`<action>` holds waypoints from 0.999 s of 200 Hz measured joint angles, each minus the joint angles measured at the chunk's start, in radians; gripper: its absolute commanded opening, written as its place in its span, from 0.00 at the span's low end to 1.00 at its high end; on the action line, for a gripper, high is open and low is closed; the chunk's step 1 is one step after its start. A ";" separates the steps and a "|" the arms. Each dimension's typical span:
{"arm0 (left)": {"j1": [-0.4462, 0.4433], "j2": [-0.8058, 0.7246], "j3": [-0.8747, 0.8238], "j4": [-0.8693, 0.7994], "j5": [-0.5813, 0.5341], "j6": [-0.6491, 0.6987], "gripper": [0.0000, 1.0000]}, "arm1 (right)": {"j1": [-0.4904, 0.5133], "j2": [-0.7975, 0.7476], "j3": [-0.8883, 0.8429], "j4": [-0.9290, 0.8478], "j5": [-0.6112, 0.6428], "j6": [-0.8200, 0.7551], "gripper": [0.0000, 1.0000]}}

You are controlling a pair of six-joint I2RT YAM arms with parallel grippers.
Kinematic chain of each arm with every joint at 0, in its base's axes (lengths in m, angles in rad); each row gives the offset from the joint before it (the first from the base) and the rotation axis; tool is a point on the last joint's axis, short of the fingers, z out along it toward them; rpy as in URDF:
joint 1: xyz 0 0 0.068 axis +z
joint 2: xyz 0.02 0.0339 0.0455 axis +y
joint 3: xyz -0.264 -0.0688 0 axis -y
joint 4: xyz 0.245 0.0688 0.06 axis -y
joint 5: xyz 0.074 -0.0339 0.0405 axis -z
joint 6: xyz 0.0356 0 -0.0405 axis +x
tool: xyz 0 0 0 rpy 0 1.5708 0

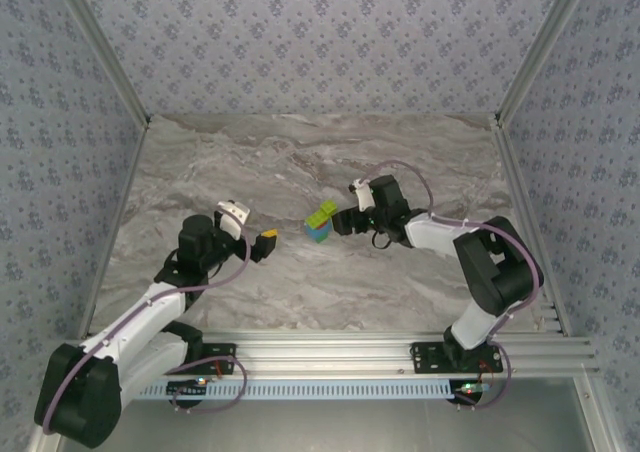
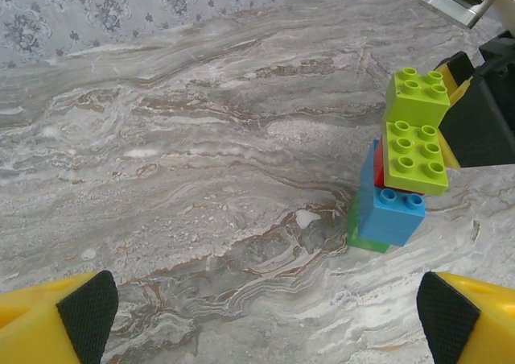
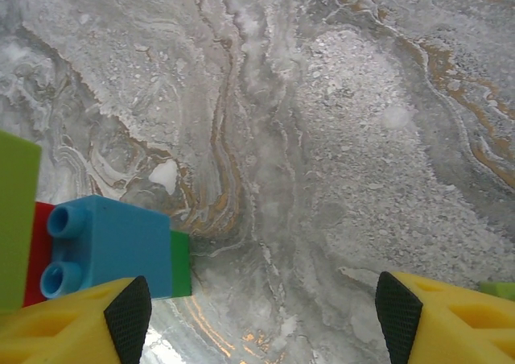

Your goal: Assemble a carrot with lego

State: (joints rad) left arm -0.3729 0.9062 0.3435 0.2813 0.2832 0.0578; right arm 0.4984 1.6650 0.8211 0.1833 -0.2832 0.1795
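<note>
We found the carrot [image 1: 319,221] [image 2: 402,179] near the middle of the marble table [image 1: 300,162], its lime bricks joined to red, blue and green ones. The right gripper [image 1: 347,220] [image 3: 261,308] sat just right of it, jaws spread, with bare marble between them and the carrot beside one finger. We could not tell whether they touched. The left gripper [image 1: 266,240] [image 2: 265,312], left and nearer, gaped wide and held nothing.

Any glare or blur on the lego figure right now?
Left wrist view: carrot sharp and evenly lit. Right wrist view: it is cropped at the left edge, with a faint glint on the table near the fingers. Top view: tiny, no glare.
</note>
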 measured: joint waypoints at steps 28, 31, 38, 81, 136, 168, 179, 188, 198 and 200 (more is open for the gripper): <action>0.000 0.001 0.000 0.000 0.000 -0.001 0.98 | 0.000 0.032 0.035 -0.024 0.026 0.000 0.78; 0.000 0.001 0.000 0.000 0.000 -0.002 0.98 | 0.000 0.035 0.039 -0.027 0.028 0.000 0.78; 0.000 0.001 0.000 0.000 0.000 -0.004 0.98 | 0.000 0.043 0.047 -0.032 0.033 0.000 0.77; 0.000 0.001 0.000 0.001 0.000 -0.007 0.98 | -0.003 0.087 0.109 -0.060 0.057 0.000 0.77; 0.000 0.001 0.000 0.002 -0.002 -0.007 0.98 | -0.011 0.129 0.167 -0.071 0.068 0.000 0.77; 0.000 0.001 0.000 0.002 -0.008 -0.008 0.98 | -0.011 0.151 0.206 -0.084 0.071 0.000 0.77; 0.000 0.001 0.000 0.002 -0.008 -0.008 0.97 | -0.011 0.160 0.219 -0.084 0.071 0.000 0.76; 0.000 0.001 0.000 0.002 -0.008 -0.008 0.98 | -0.011 0.168 0.229 -0.086 0.071 0.000 0.77; 0.000 0.001 0.000 0.002 -0.008 -0.008 0.98 | -0.011 0.177 0.241 -0.091 0.071 0.000 0.77; 0.000 0.001 0.000 0.002 -0.008 -0.008 0.97 | -0.010 0.179 0.243 -0.092 0.071 0.000 0.77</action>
State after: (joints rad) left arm -0.3729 0.9070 0.3435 0.2836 0.2749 0.0502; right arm 0.4885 1.8442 1.0645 0.0917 -0.2119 0.1799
